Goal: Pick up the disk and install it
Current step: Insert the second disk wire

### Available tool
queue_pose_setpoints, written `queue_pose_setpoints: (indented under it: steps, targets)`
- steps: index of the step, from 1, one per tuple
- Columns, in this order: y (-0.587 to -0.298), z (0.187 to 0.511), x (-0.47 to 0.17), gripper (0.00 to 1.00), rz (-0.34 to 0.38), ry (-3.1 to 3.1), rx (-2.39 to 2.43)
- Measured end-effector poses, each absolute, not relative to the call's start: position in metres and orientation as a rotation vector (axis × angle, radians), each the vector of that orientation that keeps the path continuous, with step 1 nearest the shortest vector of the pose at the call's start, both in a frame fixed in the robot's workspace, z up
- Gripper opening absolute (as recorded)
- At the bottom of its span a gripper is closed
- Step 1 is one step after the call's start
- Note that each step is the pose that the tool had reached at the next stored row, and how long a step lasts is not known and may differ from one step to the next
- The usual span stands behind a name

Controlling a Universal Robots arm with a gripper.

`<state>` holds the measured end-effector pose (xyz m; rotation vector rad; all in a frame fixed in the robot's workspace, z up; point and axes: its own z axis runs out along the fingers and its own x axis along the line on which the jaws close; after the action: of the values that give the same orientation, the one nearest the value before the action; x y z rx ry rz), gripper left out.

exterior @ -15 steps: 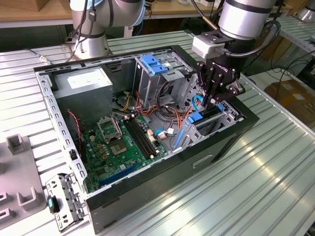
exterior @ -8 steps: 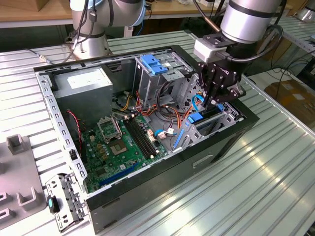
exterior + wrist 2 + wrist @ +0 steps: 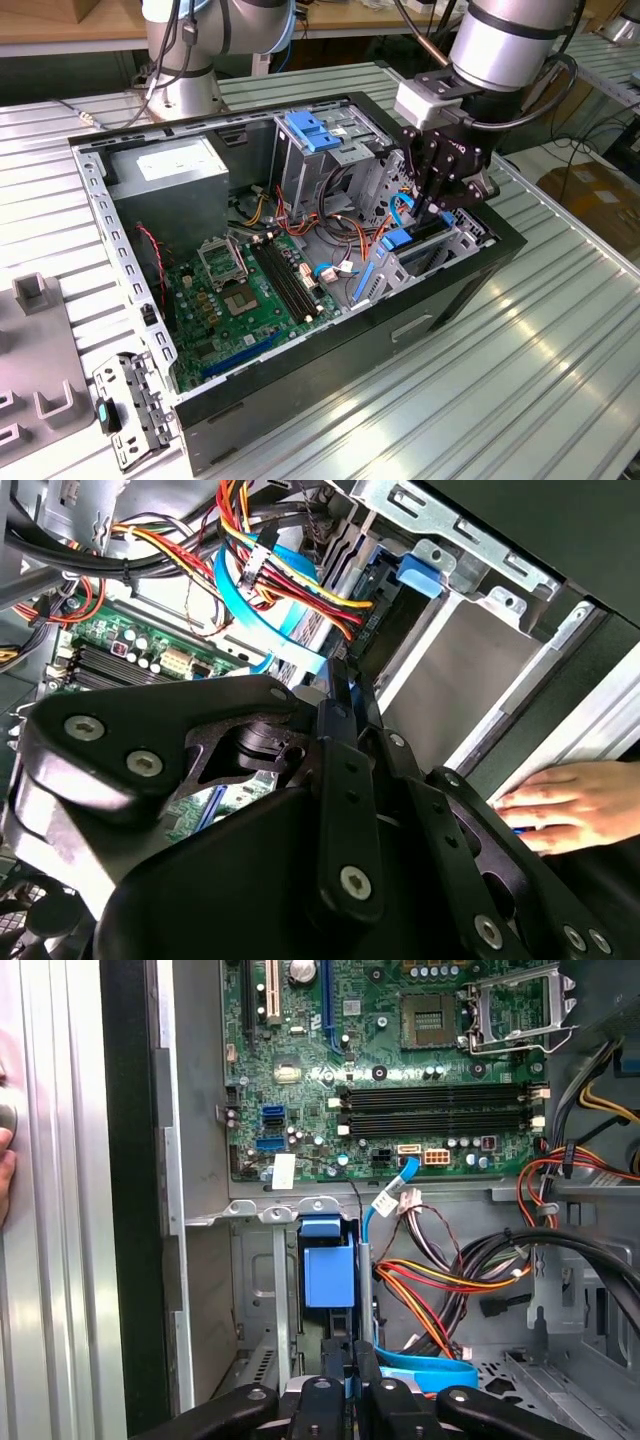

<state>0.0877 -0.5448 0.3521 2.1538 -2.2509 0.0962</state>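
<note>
The disk (image 3: 415, 238) stands on edge in the drive cage at the exterior view's right end of the open computer case (image 3: 300, 400). Its blue rail shows along the top, and the rail's blue tab (image 3: 328, 1272) shows in the first wrist view, sunk in the bay slot. My gripper (image 3: 437, 212) reaches straight down onto the disk. Its black fingers are drawn close together on the disk's thin upper edge, as seen in both wrist views (image 3: 350, 1365) (image 3: 340, 685). The disk's label is hidden inside the cage.
A grey power-supply box (image 3: 170, 170), the green motherboard (image 3: 245, 290), a light-blue latch plate (image 3: 315, 130) and loose coloured cables (image 3: 340, 225) fill the case. A person's hand (image 3: 580, 805) is over the table beyond the case. A second arm's base (image 3: 185, 60) stands behind.
</note>
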Motion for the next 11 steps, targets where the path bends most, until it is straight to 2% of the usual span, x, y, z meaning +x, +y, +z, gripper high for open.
queue_pose_setpoints:
  steps: [11]
  targets:
    - [-0.5448, 0.3479, 0.0892, 0.16, 0.096, -2.251, 2.154]
